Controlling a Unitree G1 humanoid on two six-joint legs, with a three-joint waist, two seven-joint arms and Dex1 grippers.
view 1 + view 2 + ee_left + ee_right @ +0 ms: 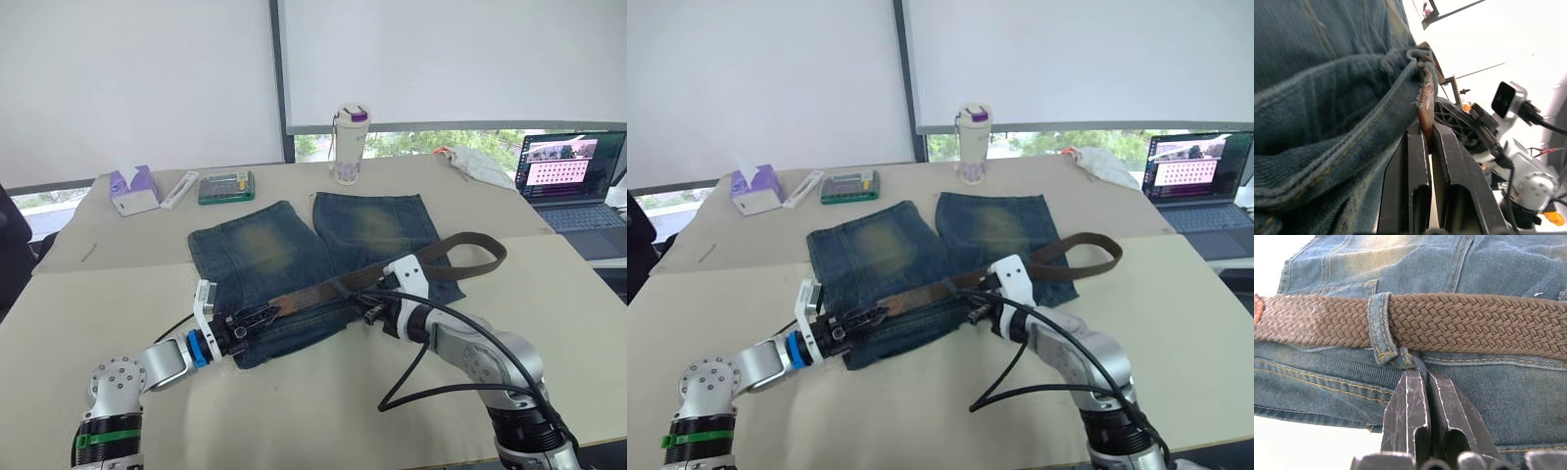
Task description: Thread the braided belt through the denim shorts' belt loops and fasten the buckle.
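Note:
The denim shorts (265, 250) lie flat on the beige table, waistband toward me. The braided belt (304, 296) runs along the waistband, and its far end curls in a loop (485, 257) off the shorts' right side. My left gripper (257, 317) is shut on the belt's brown leather tip (1424, 100) at the waistband's left part. One of the belt loops (1381, 325) has the belt (1474, 323) passing through it. My right gripper (1420, 369) is shut on a fold of denim at that loop's base. The buckle is hidden.
At the table's back stand a white tumbler with a purple lid (350, 145), a tissue box (133, 189), a white remote (179, 189) and a green box (226, 186). A laptop (573, 181) and a white cloth (480, 162) sit at the right.

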